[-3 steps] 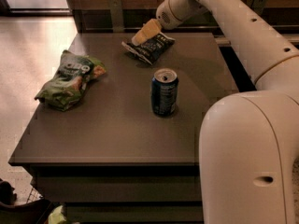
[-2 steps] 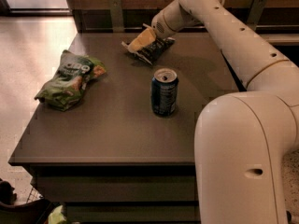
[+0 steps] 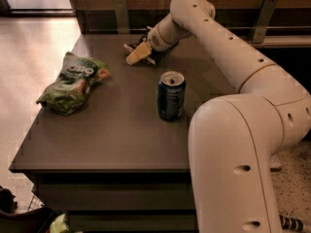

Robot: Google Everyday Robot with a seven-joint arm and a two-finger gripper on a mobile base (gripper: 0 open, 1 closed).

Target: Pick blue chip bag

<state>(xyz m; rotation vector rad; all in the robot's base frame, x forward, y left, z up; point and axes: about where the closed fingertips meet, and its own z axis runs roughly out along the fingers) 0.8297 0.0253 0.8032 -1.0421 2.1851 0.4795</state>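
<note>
The blue chip bag (image 3: 156,58) lies at the far side of the table and is mostly hidden; only a dark corner and a pale edge show. My gripper (image 3: 137,54) is down at the bag, over its left part, with its pale tan tip pointing toward the table's left. The white arm reaches in from the right and runs above the bag. I cannot tell whether the gripper touches the bag or holds it.
A blue soda can (image 3: 171,95) stands upright mid-table, in front of the bag. A larger green chip bag (image 3: 74,84) lies near the left edge. The dark table (image 3: 107,135) backs onto a wooden wall with metal brackets. The arm's bulky white body fills the right foreground.
The gripper has swung left and lowered over the blue chip bag, which now shows much less than before. The can and the green bag have not moved.
</note>
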